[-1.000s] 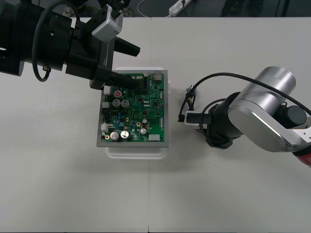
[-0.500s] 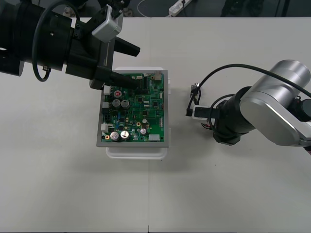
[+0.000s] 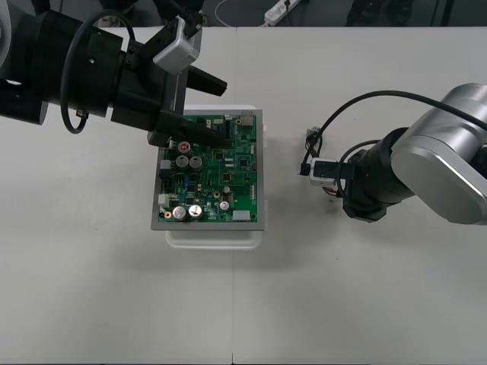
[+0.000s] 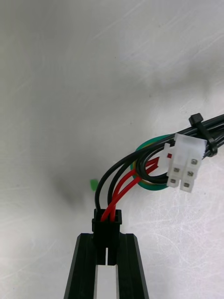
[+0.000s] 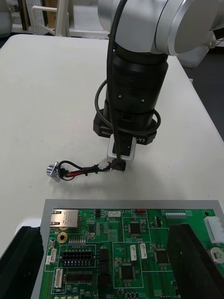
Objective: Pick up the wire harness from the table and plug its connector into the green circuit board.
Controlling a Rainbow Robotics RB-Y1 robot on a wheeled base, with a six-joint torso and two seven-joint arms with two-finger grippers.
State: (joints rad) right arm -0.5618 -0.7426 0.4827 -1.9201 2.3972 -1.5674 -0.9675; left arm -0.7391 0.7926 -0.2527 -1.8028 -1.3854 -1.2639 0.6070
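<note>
circuit board [image 3: 217, 182]: far-left corner hidden under left gripper [image 3: 225, 114] | wire harness [image 3: 308, 148]: plug [image 4: 106, 226] covered from above by right gripper [image 4: 106, 240], wires [image 3: 306, 158] too small to tell apart, round socket [image 3: 312, 135] perhaps at their far end | right arm [image 3: 449, 167]: cut off by front view's right edge

Pale table [image 3: 114, 289], power strip [image 3: 279, 10] beyond

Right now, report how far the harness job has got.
Done: the right pincer is shut on the small black plug of the thin red, black and green wire harness. In hand: it holds the plug to the right of the green circuit board, apart from it. Left: plugging it in; the open left pincer hovers over the board's far end.
</note>
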